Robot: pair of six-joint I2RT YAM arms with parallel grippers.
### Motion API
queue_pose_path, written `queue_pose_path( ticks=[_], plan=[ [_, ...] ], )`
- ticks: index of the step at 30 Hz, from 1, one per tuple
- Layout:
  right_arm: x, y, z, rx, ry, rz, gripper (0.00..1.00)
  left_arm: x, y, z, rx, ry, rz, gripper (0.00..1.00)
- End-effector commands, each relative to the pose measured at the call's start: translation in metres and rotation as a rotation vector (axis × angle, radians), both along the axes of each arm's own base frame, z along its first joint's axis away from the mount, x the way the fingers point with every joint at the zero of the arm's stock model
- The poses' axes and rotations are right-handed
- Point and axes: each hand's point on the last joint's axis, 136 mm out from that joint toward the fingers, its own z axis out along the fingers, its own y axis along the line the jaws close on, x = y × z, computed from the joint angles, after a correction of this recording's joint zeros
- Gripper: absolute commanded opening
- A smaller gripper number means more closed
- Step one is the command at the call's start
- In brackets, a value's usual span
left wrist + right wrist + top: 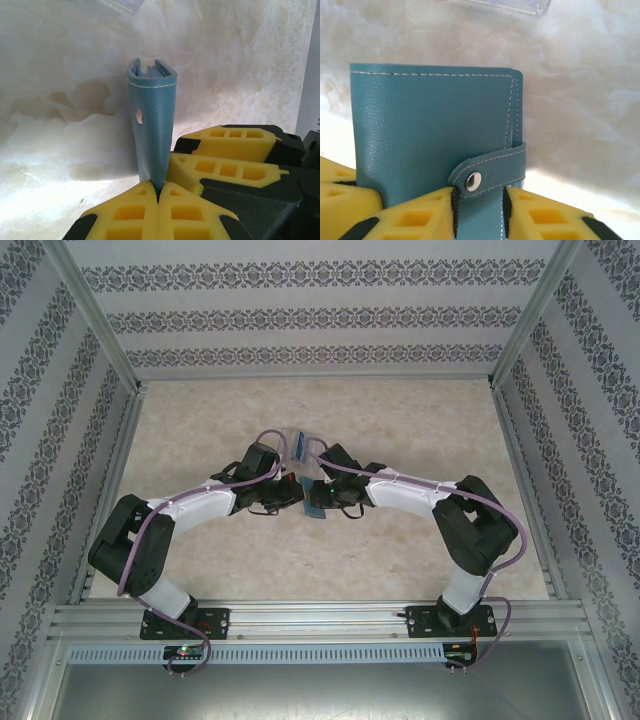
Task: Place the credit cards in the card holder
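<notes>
A blue-grey folding wallet (pixel 315 508) stands on edge at the middle of the table, held by the left gripper. My left gripper (pixel 158 192) is shut on the spine side of the wallet (pixel 152 130), whose open top faces away. My right gripper (pixel 479 200) has its jaws open on either side of the snap strap (pixel 490 170) of the wallet (pixel 430 130). In the top view the left gripper (pixel 297 496) and right gripper (pixel 326 496) meet tip to tip. The clear card holder (pixel 510 6) lies just beyond the wallet; its corner (pixel 122 5) is also in the left wrist view. The credit cards are hidden.
The right gripper's yellow fingers (pixel 225 150) sit close beside the left gripper. A small blue and clear object (pixel 300 445) stands on the marble-patterned table (pixel 200 420) just behind the grippers. Patterned walls (pixel 60 440) enclose the table on three sides.
</notes>
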Motion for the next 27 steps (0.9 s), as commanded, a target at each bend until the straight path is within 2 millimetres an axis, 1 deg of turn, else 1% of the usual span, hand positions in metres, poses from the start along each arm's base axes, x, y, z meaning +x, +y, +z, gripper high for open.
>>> queue_pose_path(
  ticks=[1, 3, 5, 7, 10, 13, 14, 16, 17, 19, 21, 23, 27],
  plan=[
    [0.009, -0.03, -0.005, -0.137, -0.046, -0.071, 0.21, -0.004, -0.007, 0.023, -0.046, -0.037, -0.024, 0.0],
    [0.01, -0.038, -0.008, -0.171, -0.045, -0.083, 0.16, -0.005, -0.006, 0.019, -0.03, -0.024, -0.025, 0.0],
    [0.011, -0.043, -0.009, -0.193, -0.045, -0.09, 0.12, -0.006, -0.007, 0.02, -0.039, -0.021, -0.03, 0.0],
    [0.012, -0.046, -0.009, -0.208, -0.056, -0.095, 0.06, -0.006, -0.005, 0.017, -0.029, -0.021, -0.025, 0.0],
    [0.013, -0.048, -0.008, -0.208, -0.056, -0.091, 0.0, -0.007, -0.006, 0.014, -0.026, -0.005, -0.035, 0.0],
    [0.013, -0.047, -0.005, -0.181, -0.05, -0.084, 0.0, -0.008, -0.006, 0.013, -0.025, -0.005, -0.035, 0.0],
    [0.011, -0.043, -0.003, -0.161, -0.053, -0.063, 0.0, -0.008, -0.005, 0.011, -0.014, -0.003, -0.037, 0.0],
    [0.006, -0.034, 0.007, -0.111, -0.06, -0.011, 0.12, -0.008, -0.004, 0.008, -0.007, 0.012, -0.038, 0.0],
    [0.002, -0.029, 0.014, -0.075, -0.066, 0.017, 0.16, -0.009, -0.006, 0.009, -0.014, 0.019, -0.044, 0.0],
    [-0.006, -0.018, 0.027, 0.007, -0.069, 0.059, 0.19, -0.01, -0.007, 0.009, -0.023, 0.018, -0.045, 0.0],
    [-0.011, -0.008, 0.036, 0.076, -0.066, 0.095, 0.25, -0.01, -0.006, 0.008, -0.015, 0.016, -0.049, 0.0],
    [-0.014, -0.001, 0.036, 0.103, -0.046, 0.115, 0.29, -0.01, -0.007, 0.007, -0.018, 0.027, -0.055, 0.0],
    [-0.012, 0.012, 0.03, 0.122, -0.017, 0.128, 0.3, -0.011, -0.009, 0.009, -0.04, 0.02, -0.054, 0.0]
  ],
)
